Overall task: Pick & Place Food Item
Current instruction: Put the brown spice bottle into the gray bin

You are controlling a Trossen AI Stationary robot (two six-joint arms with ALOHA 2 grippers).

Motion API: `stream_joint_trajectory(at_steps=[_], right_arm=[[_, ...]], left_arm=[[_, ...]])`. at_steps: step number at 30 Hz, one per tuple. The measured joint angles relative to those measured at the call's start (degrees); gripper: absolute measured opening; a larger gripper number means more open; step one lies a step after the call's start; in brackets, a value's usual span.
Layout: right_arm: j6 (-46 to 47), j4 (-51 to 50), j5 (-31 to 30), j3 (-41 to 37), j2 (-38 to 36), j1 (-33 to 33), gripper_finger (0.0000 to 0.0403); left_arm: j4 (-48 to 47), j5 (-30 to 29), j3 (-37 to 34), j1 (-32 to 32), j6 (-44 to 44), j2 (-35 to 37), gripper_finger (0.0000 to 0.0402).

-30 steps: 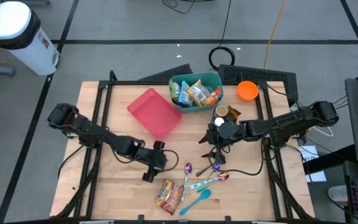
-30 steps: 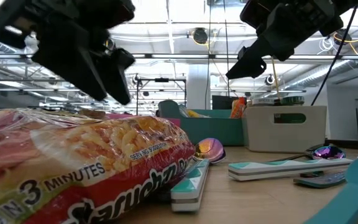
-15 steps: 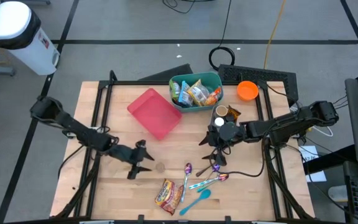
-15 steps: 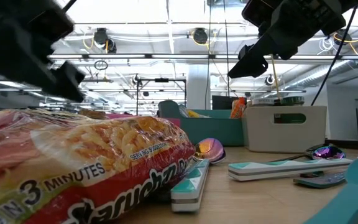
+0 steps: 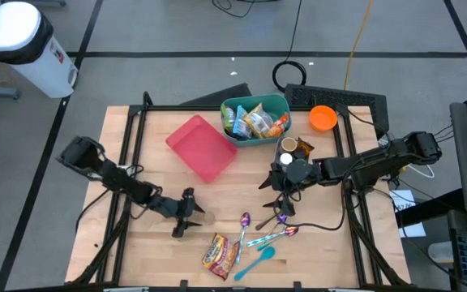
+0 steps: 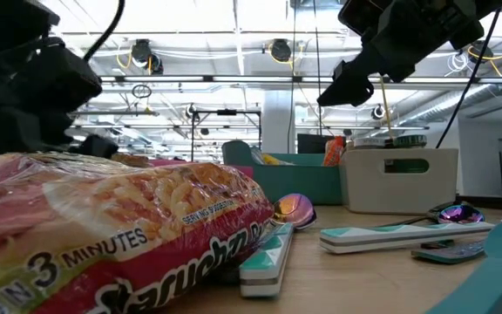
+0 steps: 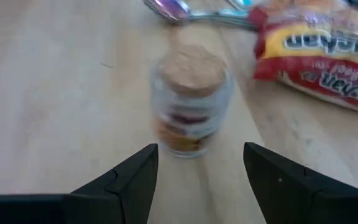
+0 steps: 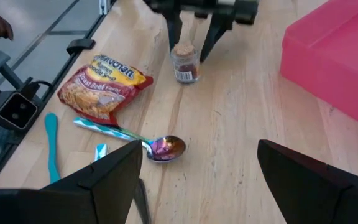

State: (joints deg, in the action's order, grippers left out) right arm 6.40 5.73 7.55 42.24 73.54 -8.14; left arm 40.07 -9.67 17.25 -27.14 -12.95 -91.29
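Cork-stoppered and upright, a small spice jar (image 5: 208,217) stands on the bench toward the front edge, just beside the left gripper (image 5: 186,216) and directly ahead of its spread fingers (image 7: 122,185), untouched. Compared with half a second earlier, this gripper is seen closer to the jar, after having pulled back toward the left edge from a position over it; a renewed approach is indicated, with the grasp not yet made. A noodle packet (image 5: 219,252) lies nearer the front edge, beside a purple spoon (image 5: 245,220) and a teal spoon (image 5: 259,259). The right gripper (image 5: 286,193) hangs unchanged near the bench centre, fingers wide and empty. A red tray (image 5: 201,147) and a teal basket (image 5: 232,106) at the back edge are judged possible destinations.
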Motion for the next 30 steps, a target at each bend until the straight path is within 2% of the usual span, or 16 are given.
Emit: stream_joint_trajectory(at_steps=[7,11,28,30], right_arm=[[0.0,0.0,0.0,0.0,0.0,0.0,0.0308],[0.0,0.0,0.0,0.0,0.0,0.0,0.0308],[0.0,0.1,0.0,0.0,0.0,0.0,0.0308],[0.0,0.1,0.0,0.0,0.0,0.0,0.0308]], left_arm=[[1.6,-0.7,4.7,0.2,2.3,-8.1,0.0243],[1.6,-1.8,6.7,0.5,4.5,-9.7,0.0243],[4.1,-2.4,6.8,2.0,3.8,-9.9,0.0243],[4.3,-0.2,6.8,2.0,4.4,-9.9,0.0244]])
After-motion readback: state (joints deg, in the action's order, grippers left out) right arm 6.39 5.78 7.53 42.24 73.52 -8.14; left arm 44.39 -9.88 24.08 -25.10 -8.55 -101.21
